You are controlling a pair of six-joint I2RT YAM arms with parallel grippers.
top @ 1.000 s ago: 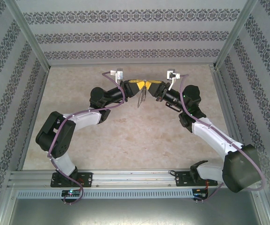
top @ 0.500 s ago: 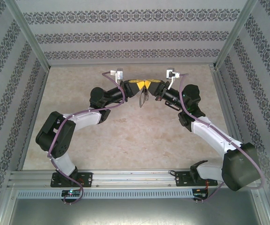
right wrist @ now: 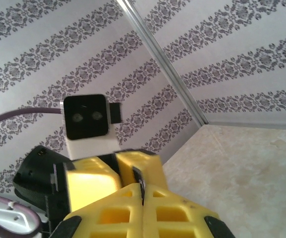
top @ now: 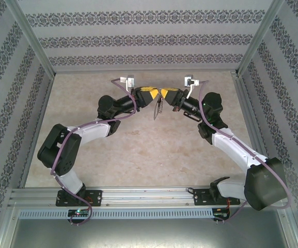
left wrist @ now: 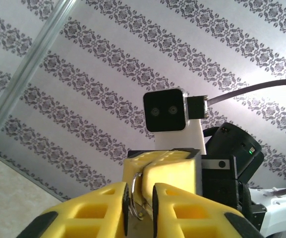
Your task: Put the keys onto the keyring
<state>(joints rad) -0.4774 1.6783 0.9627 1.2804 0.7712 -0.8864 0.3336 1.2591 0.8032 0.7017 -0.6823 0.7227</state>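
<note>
From above, one thin grey keyring (top: 158, 109) dangles at 6 o'clock under two grippers, left gripper (top: 157, 97) and right gripper (top: 164, 95), nose to nose. Left wrist: left jaws apart around its silver loop. Right wrist: right jaws pinched on it.

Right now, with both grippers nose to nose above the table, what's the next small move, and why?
Probably open the left gripper a little wider and draw it straight back. Its jaws stand slightly apart around the ring, while the right gripper is shut on that ring, so the right side seems to carry it alone.
</note>
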